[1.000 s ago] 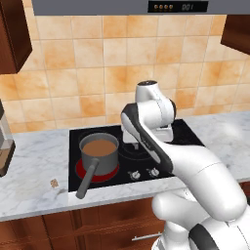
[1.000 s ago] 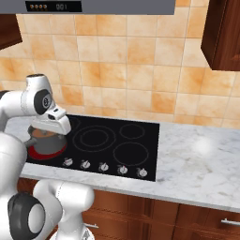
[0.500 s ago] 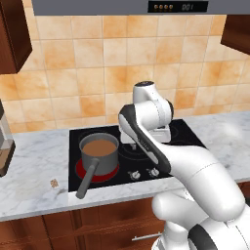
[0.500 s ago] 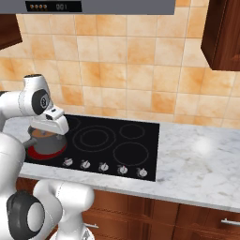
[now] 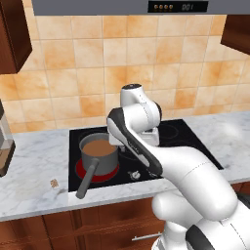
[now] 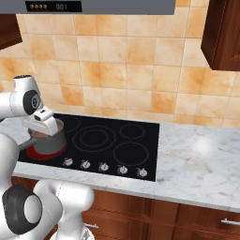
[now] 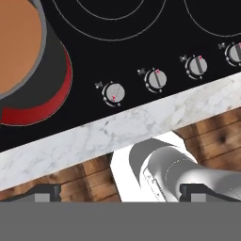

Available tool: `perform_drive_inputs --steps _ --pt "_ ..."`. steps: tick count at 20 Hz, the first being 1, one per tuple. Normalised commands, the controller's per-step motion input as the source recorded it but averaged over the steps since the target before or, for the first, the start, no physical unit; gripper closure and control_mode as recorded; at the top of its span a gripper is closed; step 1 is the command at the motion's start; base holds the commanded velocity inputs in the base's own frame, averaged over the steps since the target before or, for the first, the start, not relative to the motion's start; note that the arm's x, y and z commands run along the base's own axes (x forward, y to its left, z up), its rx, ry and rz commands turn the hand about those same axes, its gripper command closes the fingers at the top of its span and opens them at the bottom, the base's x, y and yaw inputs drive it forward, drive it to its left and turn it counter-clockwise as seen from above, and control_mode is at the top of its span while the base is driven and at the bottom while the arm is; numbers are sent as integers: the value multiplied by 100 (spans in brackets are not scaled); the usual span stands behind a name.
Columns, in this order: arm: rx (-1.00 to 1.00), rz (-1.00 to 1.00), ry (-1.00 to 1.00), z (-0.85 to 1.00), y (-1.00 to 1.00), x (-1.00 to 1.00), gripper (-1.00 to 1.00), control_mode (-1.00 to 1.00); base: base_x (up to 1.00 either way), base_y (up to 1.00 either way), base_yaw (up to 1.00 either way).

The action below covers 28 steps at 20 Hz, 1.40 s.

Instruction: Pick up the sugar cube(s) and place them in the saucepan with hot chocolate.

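Note:
The saucepan with hot chocolate is a small grey pan on the glowing red front-left burner, its long handle pointing toward the counter's front edge. The sugar cube, tiny, tan and speckled, lies on the marble to the left of the cooktop. My gripper is open, its dark tips far apart and nothing between them. It hangs above the cooktop's front edge, just right of the pan, whose brown surface fills the hand view's top left. From the right base, my hand overlaps the saucepan.
The black cooktop has a row of knobs along its front. Marble counter stretches to both sides, above wooden cabinet fronts. A coffee machine stands at the far left. Tiled wall and a hood rise behind.
The arm has swung a little to the left, bringing the hand closer over the saucepan side of the cooktop. The gripper has stayed open; pan and cube have not moved.

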Motion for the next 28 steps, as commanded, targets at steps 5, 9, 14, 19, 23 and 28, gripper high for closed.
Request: perform_drive_inputs --steps 5,9,14,19,23,28 --pt "0 -1 0 -1 -5 5 -100 -100 0 0 0" --pt "0 0 0 0 0 0 -100 -100 0 0 0" --pt "0 0 0 0 0 0 -100 -100 0 0 0" --pt "0 0 0 0 0 0 -100 100 0 0 0" --pt "0 0 0 0 0 0 -100 100 -9 56 -4" --pt "0 0 0 0 0 0 -100 100 -19 51 -2"
